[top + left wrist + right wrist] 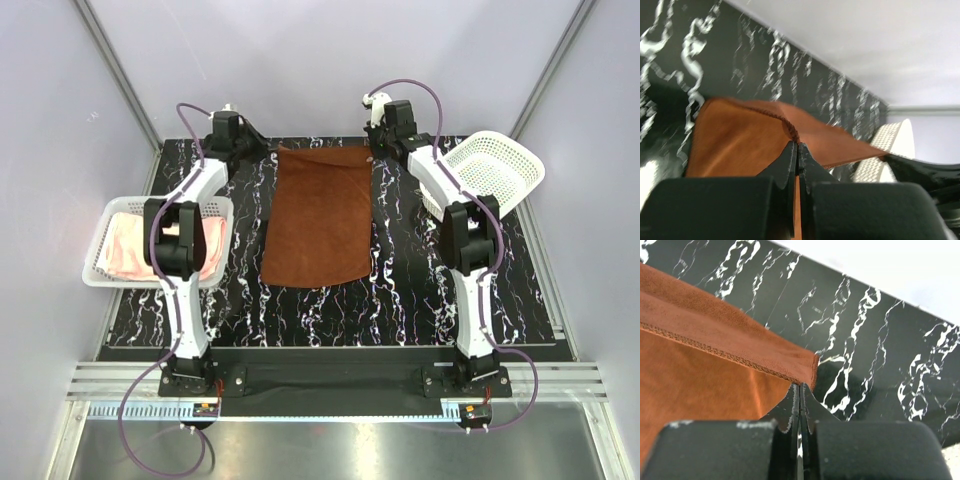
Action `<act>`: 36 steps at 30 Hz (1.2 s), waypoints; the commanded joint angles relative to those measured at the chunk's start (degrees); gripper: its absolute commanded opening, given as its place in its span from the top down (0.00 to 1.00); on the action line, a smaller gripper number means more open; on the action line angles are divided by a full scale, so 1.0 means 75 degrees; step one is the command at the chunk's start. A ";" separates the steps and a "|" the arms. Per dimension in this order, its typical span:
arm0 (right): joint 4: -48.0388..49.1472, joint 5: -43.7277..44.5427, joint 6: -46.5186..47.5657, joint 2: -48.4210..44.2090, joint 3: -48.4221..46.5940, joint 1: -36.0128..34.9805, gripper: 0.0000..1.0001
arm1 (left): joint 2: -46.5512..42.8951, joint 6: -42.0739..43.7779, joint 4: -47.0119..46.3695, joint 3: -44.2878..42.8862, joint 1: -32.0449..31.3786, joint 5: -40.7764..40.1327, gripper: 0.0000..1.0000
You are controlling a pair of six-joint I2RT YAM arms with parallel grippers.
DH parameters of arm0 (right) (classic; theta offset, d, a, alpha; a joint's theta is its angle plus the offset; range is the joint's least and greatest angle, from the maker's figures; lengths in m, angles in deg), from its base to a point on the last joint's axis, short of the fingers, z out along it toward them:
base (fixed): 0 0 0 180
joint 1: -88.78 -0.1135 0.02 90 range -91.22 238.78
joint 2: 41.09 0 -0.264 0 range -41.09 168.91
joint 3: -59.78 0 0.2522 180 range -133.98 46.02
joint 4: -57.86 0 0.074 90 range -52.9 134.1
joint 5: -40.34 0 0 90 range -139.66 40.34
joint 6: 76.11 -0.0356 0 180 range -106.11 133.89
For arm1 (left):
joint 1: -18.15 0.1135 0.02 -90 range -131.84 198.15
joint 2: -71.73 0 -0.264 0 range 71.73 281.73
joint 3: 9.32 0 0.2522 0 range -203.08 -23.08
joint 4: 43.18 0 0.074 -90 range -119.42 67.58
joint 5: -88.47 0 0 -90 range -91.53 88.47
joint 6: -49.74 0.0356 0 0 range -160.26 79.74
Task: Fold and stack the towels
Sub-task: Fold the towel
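Left gripper [798,145], right gripper [800,386] pinch towel [318,215].

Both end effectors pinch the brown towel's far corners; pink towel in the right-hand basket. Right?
No: top view shows the pink towel in the left-hand basket. The left end effector and right end effector do pinch the brown towel at its far corners.

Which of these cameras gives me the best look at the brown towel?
The top view: it alone shows the whole towel, laid out on the table. Each wrist view shows only one hemmed corner of it, close up.
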 commanded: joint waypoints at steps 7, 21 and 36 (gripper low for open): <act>0.0174 -0.0372 -0.0324 -0.1152 0.1092 0.0024 1.00 | -0.1315 0.0849 -0.0623 0.1268 0.0084 0.0441 1.00; -0.1758 -0.0747 -0.0630 -0.2848 0.2729 -0.0104 1.00 | -0.2684 0.1258 0.1765 0.2181 -0.0056 0.0550 1.00; -0.1267 -0.1158 -0.1155 -0.4128 0.5766 -0.0960 0.94 | -0.4044 0.1926 0.2691 0.5040 -0.0677 -0.0704 1.00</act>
